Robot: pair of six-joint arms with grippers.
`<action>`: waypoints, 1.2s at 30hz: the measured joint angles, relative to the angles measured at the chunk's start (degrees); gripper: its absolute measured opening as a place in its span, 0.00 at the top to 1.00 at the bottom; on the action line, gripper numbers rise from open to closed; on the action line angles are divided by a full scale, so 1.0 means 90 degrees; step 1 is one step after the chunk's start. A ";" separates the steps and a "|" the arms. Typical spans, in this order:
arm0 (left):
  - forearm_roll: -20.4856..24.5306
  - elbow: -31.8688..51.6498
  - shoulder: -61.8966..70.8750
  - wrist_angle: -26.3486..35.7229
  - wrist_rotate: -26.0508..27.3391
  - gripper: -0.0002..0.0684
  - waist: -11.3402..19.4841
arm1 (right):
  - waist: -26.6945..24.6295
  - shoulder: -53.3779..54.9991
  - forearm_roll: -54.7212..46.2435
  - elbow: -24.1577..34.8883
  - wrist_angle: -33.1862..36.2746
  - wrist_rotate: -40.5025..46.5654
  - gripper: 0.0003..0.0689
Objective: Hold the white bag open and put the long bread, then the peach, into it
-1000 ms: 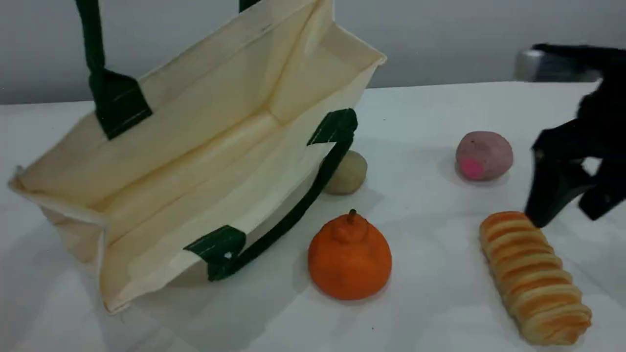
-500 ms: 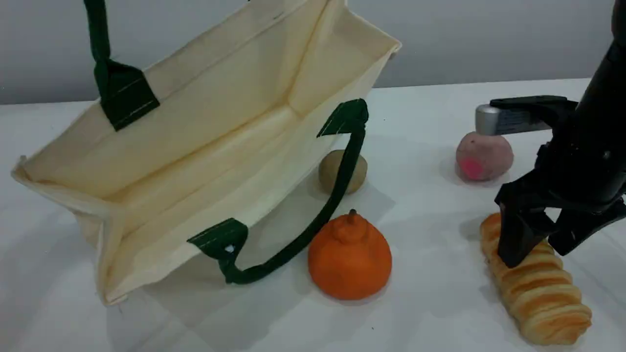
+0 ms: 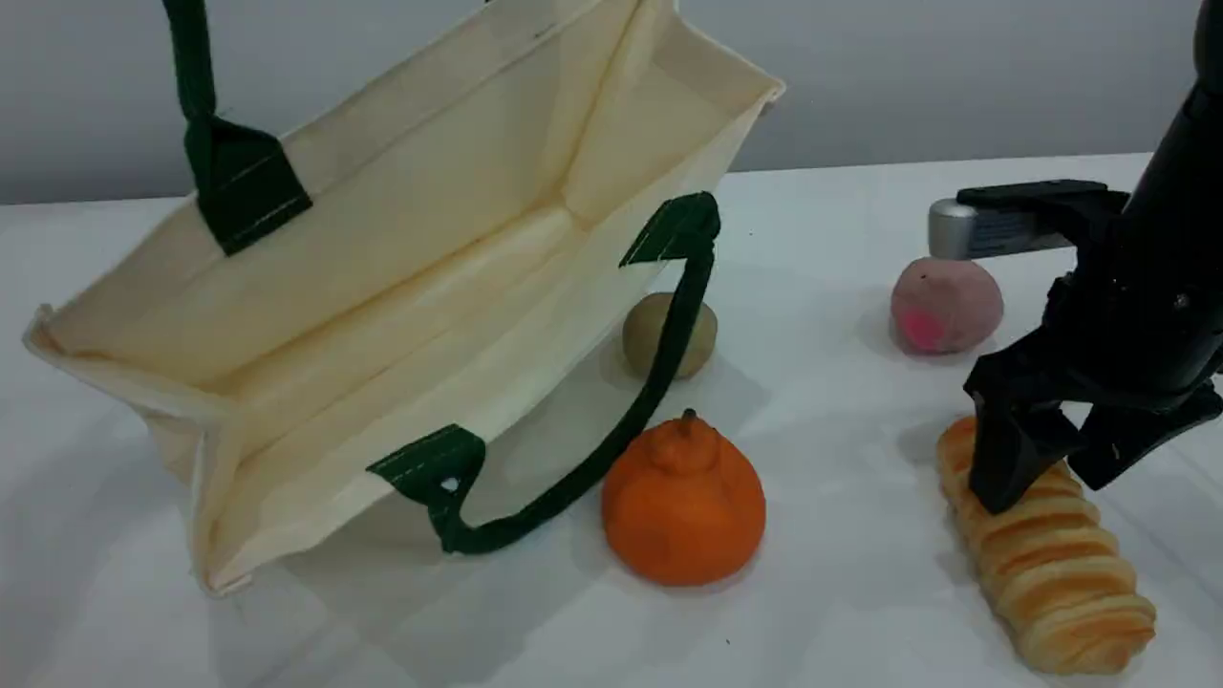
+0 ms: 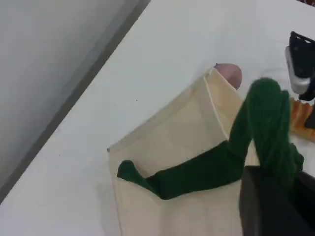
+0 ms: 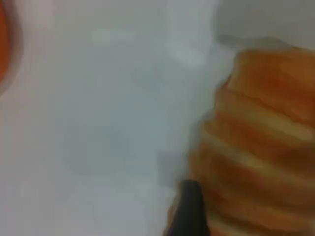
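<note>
Scene view, your near edge first
long bread [image 3: 1046,564]: ridged, orange-cream stripes, front right
right gripper [image 3: 1041,473]: spread wide astride its far end
white bag [image 3: 401,277]: tilted open, left
left gripper [image 4: 268,206]: clamped on its green handle [image 4: 261,128]
peach [image 3: 944,304]: pink-spotted, farthest back

The white bag [image 3: 382,287] lies tilted with its mouth gaping toward the camera; the interior is unobstructed. Its lower green handle [image 3: 611,430] loops across the tabletop [image 3: 841,612] at the mouth's right, touching the beige ball [image 3: 669,334] and just beside the orange fruit [image 3: 683,502]. These two stand between the bag mouth and the long bread [image 3: 1051,564]. The peach [image 3: 946,306] sits apart, bare tabletop around it. The right pincer [image 3: 1046,478] straddles the bread's far end, jaws spread. Bare tabletop runs along the front edge.
</note>
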 joint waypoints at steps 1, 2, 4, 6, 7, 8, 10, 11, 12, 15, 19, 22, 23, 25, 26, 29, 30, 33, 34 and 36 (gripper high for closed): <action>0.0000 0.0000 0.0000 0.0000 0.0000 0.86 0.0000 | 0.0000 0.0000 0.0001 0.0000 0.0016 0.0000 0.23; 0.0000 0.0000 0.0000 0.0000 0.0000 0.86 0.0000 | 0.0000 0.0000 0.0001 0.0000 0.0022 0.0000 0.23; 0.0000 0.0000 0.0000 0.0000 0.0000 0.86 0.0000 | 0.0000 0.0000 0.0008 0.0000 0.0022 0.0059 0.23; 0.0000 0.0000 0.0000 0.0000 0.0000 0.86 0.0000 | 0.0000 0.0000 0.0034 0.0000 0.0022 0.0059 0.23; 0.0000 0.0000 0.0000 0.0000 0.0000 0.86 0.0000 | 0.0000 0.0000 0.0040 0.0000 0.0022 0.0059 0.23; 0.0000 0.0000 0.0000 0.0000 -0.0005 0.86 0.0000 | 0.0000 0.0000 0.0066 0.0000 0.0022 0.0059 0.23; 0.0000 0.0000 0.0000 0.0000 -0.0005 0.86 0.0000 | 0.0000 0.0014 0.0117 0.0000 0.0009 0.0059 0.23; 0.0000 0.0000 0.0000 0.0000 -0.0005 0.86 0.0000 | 0.0000 0.0041 0.0117 0.0000 0.0010 0.0059 0.23; 0.0000 0.0000 0.0000 0.0000 -0.0005 0.86 0.0000 | 0.0000 0.0079 0.0117 0.0000 -0.0006 0.0059 0.23; 0.0000 0.0000 0.0000 0.0000 -0.0005 0.86 0.0000 | 0.0000 0.0166 0.0111 0.0000 -0.0020 0.0059 0.23; 0.0000 0.0000 0.0000 0.0000 -0.0005 0.86 0.0000 | 0.0000 0.0292 0.0111 0.0000 -0.0026 0.0059 0.23; 0.0000 0.0000 0.0000 0.0000 -0.0005 0.86 0.0000 | 0.0000 0.0418 0.0111 0.0000 -0.0033 0.0053 0.24; 0.0000 0.0000 0.0000 0.0000 -0.0005 0.86 0.0000 | 0.0000 0.0443 0.0117 -0.0003 -0.0033 0.0053 0.27; 0.0000 0.0000 0.0000 0.0000 -0.0005 0.86 0.0000 | 0.0000 0.0444 0.0117 -0.0003 -0.0038 0.0053 0.33; 0.0000 0.0000 0.0000 0.0000 -0.0005 0.86 0.0000 | 0.0000 0.0444 0.0117 -0.0003 -0.0027 0.0053 0.38; 0.0000 0.0000 0.0000 0.0000 -0.0005 0.86 0.0000 | 0.0000 0.0449 0.0112 -0.0003 0.0070 0.0053 0.56; 0.0000 0.0000 0.0000 0.0000 -0.0005 0.86 0.0000 | 0.0000 0.0449 0.0112 -0.0003 0.0097 0.0047 0.63; 0.0000 0.0000 0.0000 0.0000 -0.0005 0.86 0.0000 | 0.0000 0.0449 0.0070 -0.0003 0.0147 -0.0006 0.77; 0.0000 0.0000 0.0000 0.0000 -0.0005 0.86 0.0000 | 0.0000 0.0449 0.0011 -0.0003 0.0189 -0.0006 0.79; 0.0000 0.0000 0.0000 0.0000 -0.0005 0.86 0.0000 | 0.0000 0.0433 -0.0054 -0.0003 0.0245 0.0026 0.79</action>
